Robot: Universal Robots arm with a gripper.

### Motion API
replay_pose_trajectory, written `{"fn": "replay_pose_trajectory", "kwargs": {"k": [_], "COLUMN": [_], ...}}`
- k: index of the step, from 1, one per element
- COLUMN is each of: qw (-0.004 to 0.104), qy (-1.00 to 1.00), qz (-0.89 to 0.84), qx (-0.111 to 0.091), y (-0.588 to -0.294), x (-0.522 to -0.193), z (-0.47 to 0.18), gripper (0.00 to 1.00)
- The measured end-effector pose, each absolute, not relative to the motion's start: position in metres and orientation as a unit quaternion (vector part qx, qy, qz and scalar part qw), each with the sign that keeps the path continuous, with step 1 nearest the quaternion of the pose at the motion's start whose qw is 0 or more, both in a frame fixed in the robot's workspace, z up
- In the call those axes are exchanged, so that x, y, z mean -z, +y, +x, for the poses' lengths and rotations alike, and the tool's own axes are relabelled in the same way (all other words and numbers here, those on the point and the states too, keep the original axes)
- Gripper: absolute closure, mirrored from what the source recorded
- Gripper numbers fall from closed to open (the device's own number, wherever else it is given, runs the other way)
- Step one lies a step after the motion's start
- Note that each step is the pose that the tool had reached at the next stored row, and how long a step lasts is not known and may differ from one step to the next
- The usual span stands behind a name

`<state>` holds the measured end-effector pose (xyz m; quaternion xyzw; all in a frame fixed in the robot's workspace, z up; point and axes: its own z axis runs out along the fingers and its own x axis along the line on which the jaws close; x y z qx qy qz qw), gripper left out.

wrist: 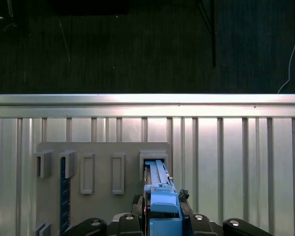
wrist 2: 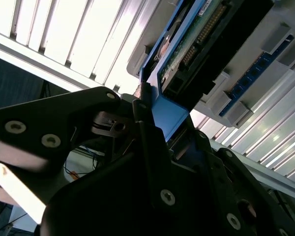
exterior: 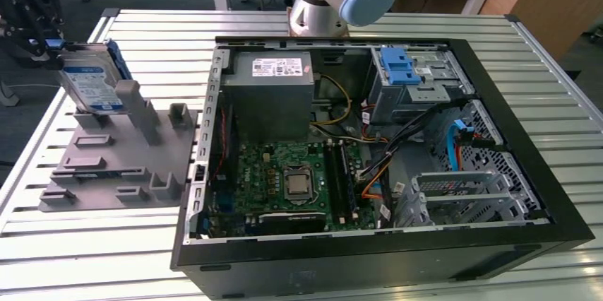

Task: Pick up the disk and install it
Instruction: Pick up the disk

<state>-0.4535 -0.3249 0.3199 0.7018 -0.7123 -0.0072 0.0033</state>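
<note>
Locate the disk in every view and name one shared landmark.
Exterior view: disk, upright over the grey holder, at that view's left.
First wrist view: edge-on at the holder's end slot.
Second wrist view: circuit-board side showing, beside the holder.
Shared landmark: the grey holder.

your exterior view is evenly lit, soft shadows inside the case [exterior: 377,243]. second wrist view: table slats [wrist 2: 64,34] blow out white, gripper [wrist 2: 160,118] goes near-black against them. first wrist view: glare band on the table rail [wrist: 147,101], dark floor [wrist: 137,44] behind
</note>
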Motion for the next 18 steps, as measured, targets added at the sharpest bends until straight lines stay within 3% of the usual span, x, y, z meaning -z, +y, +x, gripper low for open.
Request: {"fn": "replay_pose_trajectory", "kwargs": {"k": [18], "qw": [0.003], "qy": [-0.712], "qz": [0.702], "qx": [0.007], "y": [-0.3249], "x": [-0.3236], "z": [-0.4535], "gripper": [0.63]}}
